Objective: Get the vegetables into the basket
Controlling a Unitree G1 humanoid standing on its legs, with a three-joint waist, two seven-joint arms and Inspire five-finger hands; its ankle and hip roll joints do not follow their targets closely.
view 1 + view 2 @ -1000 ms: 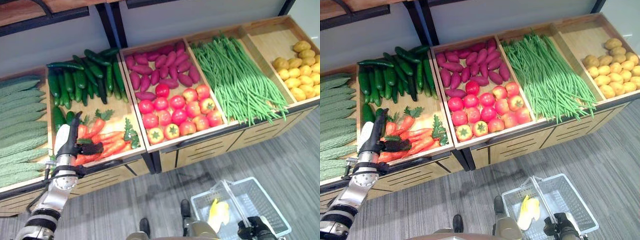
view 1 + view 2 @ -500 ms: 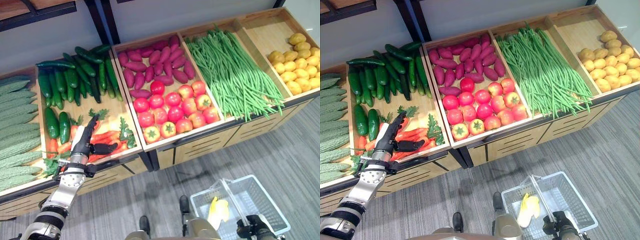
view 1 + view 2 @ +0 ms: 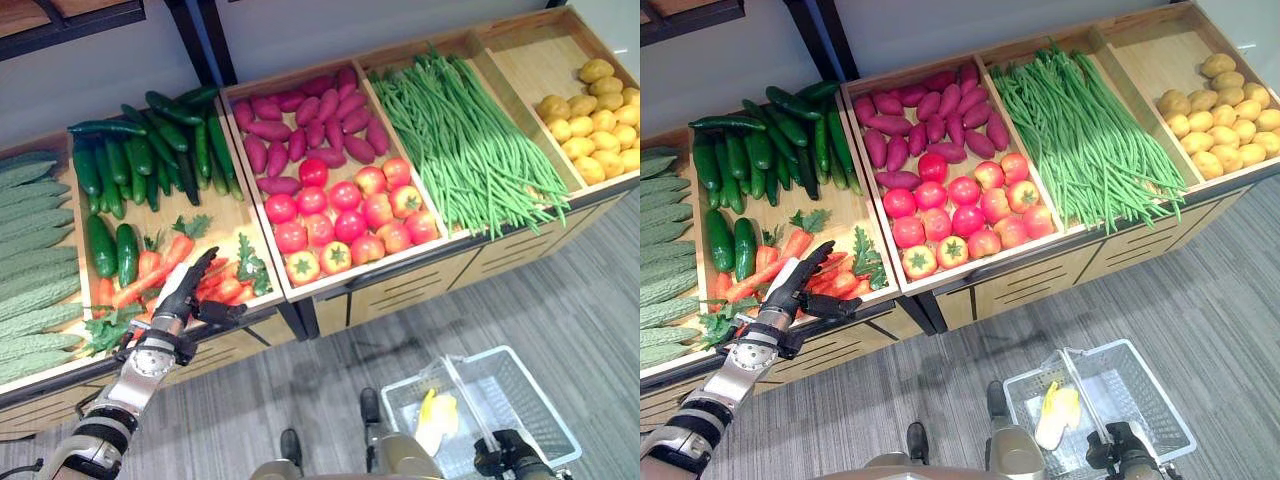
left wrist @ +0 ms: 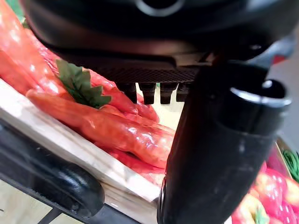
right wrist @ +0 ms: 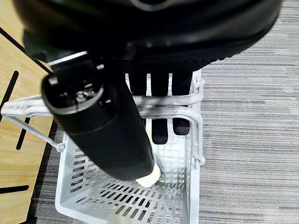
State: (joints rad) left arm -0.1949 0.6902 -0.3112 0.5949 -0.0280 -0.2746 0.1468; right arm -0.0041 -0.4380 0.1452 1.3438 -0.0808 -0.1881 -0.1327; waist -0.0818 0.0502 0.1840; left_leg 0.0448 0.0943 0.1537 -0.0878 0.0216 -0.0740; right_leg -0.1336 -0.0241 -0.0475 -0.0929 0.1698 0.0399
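A long wooden produce stand (image 3: pixel 330 290) with slanted compartments runs across the far side, standing on grey striped carpet floor (image 3: pixel 560 300) before a pale grey wall (image 3: pixel 330 30). From left to right its compartments hold ridged pale-green bitter gourds (image 3: pixel 35 250), dark green cucumbers (image 3: pixel 150 150) with orange carrots with green leafy tops (image 3: pixel 190 275) nearer, purple sweet potatoes (image 3: pixel 310 120) with red tomatoes (image 3: pixel 350 220) nearer, a heap of long green beans (image 3: pixel 470 140), and yellow potatoes (image 3: pixel 590 125) at the far right.

On the floor at the near right stands a white plastic shopping basket (image 3: pixel 535 385) with a yellow item (image 3: pixel 435 420) lying inside. The right hand (image 5: pixel 159 109) has its fingers (image 5: pixel 161 128) curled around the basket's white plastic handle (image 5: pixel 189 119), thumb on the near side of it.

The left hand (image 3: pixel 185 300) hovers over the near edge of the carrot compartment, its fingers (image 3: pixel 200 265) straight and spread, thumb stretched out to the right, holding nothing. In the left wrist view the carrots lie just under and beyond the fingertips (image 4: pixel 149 93); whether these touch them cannot be told.
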